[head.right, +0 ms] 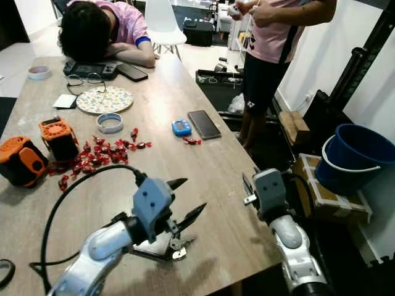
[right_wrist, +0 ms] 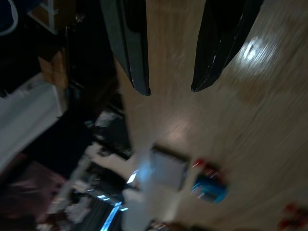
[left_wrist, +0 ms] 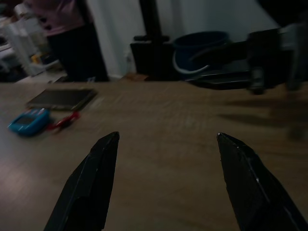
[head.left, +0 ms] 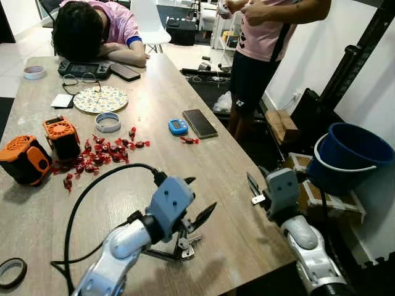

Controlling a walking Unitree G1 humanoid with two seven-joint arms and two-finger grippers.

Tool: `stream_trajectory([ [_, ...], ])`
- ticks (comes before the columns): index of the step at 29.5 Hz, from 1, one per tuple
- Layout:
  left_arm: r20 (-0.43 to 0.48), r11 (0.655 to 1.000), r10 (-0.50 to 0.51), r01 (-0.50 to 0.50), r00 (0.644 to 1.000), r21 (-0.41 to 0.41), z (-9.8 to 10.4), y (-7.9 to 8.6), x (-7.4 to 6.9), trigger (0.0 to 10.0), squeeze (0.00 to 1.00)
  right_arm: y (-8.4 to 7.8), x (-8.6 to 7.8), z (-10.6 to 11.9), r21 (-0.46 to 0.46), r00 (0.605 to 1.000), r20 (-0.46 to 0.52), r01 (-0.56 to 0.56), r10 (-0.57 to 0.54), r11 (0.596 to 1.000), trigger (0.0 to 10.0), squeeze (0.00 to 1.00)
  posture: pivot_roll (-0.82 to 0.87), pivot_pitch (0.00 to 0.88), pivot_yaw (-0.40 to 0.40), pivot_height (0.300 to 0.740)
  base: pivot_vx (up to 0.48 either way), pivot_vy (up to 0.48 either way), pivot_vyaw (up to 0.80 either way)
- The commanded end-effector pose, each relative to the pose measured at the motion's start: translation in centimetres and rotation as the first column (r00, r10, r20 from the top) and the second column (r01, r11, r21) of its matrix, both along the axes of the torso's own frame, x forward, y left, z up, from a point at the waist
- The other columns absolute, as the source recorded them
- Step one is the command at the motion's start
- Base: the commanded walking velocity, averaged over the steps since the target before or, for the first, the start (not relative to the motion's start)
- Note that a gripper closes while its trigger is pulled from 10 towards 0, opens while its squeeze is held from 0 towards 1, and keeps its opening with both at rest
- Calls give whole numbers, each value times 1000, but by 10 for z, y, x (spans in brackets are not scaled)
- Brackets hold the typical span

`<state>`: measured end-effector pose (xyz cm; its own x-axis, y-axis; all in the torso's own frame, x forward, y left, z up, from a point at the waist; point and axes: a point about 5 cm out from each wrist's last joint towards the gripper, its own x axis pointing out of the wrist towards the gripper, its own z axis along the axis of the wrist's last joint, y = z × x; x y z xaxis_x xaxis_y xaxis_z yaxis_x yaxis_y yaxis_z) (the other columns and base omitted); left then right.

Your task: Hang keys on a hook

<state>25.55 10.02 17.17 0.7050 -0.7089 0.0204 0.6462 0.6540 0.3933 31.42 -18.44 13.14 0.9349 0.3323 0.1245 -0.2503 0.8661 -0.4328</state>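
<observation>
Left gripper, jaws spread and holding nothing, hovers just above the keys, which lie flat on the wooden table close to its near edge. Right gripper, jaws slightly parted and empty, hangs at the table's right edge near the same near corner, beside a blue bucket standing off the table on the floor side. Farther toward the table's middle lie a phone, a small blue timer and scattered red candies; at the far edge a person rests head-down, and another person stands beyond the right edge.
</observation>
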Motion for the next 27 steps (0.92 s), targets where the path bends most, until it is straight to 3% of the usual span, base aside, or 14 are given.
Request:
stream_trajectory([
  [1, 7, 1000, 26, -26, 1000, 14, 5, 6, -2, 10000, 0, -4, -5, -11, -57, 996, -78, -49, 45, 997, 10000, 0, 61, 124, -77, 740, 0, 0, 0],
  [4, 4, 999, 45, -45, 999, -3, 7, 9, -2, 10000, 0, -3, -7, -10, -34, 992, -100, -81, 77, 996, 10000, 0, 61, 124, -77, 740, 0, 0, 0],
  [5, -1, 998, 58, -58, 998, -21, 8, 11, -2, 10000, 0, 4, -6, -6, 31, 988, -98, -113, 115, 993, 10000, 0, 64, 122, -74, 740, 0, 0, 0],
  [6, -1, 998, 58, -58, 998, -21, 8, 11, -2, 10000, 0, 4, -6, -6, 31, 988, -98, -113, 115, 993, 10000, 0, 64, 122, -74, 740, 0, 0, 0],
  [8, 1, 997, 65, -64, 998, -43, 9, 10, -2, 10000, 0, 29, -4, 8, 153, 975, -63, -201, 213, 968, 10000, 0, 64, 122, -74, 740, 0, 0, 0],
  [11, 3, 997, 63, -62, 998, -52, 9, 9, -2, 10000, 0, 41, -4, 14, 185, 964, -45, -250, 262, 950, 10000, 0, 64, 122, -74, 740, 0, 0, 0],
  [13, -1, 995, 63, -62, 998, -82, 11, 5, -1, 10000, 0, 75, -10, 26, 241, 915, -11, -390, 404, 889, 10000, 0, 85, 115, -77, 740, 0, 0, 0],
  [15, -1, 995, 63, -62, 998, -82, 11, 5, -1, 10000, 0, 75, -10, 26, 241, 915, -11, -390, 404, 889, 10000, 0, 85, 115, -77, 740, 0, 0, 0],
  [17, -7, 992, 65, -65, 998, -108, 12, 3, 0, 10000, 0, 98, -16, 30, 294, 861, -6, -485, 509, 824, 10000, 0, 90, 114, -83, 740, 0, 0, 0],
  [18, -7, 992, 65, -65, 998, -108, 12, 3, 0, 10000, 0, 98, -16, 30, 294, 861, -6, -485, 509, 824, 10000, 0, 90, 114, -83, 740, 0, 0, 0],
  [21, -19, 990, 63, -65, 998, -125, 12, 0, -1, 10000, 0, 120, -28, 14, 320, 773, -88, -576, 629, 752, 10000, 0, 92, 119, -88, 740, 0, 0, 0],
  [24, -23, 989, 62, -64, 998, -131, 12, -1, -1, 10000, 0, 125, -32, 8, 319, 745, -118, -598, 657, 736, 10000, 0, 94, 121, -90, 740, 0, 0, 0],
  [27, -33, 987, 59, -63, 998, -147, 12, -5, -1, 10000, 0, 132, -45, -5, 302, 653, -209, -665, 728, 683, 10000, 0, 97, 131, -94, 740, 0, 0, 0],
])
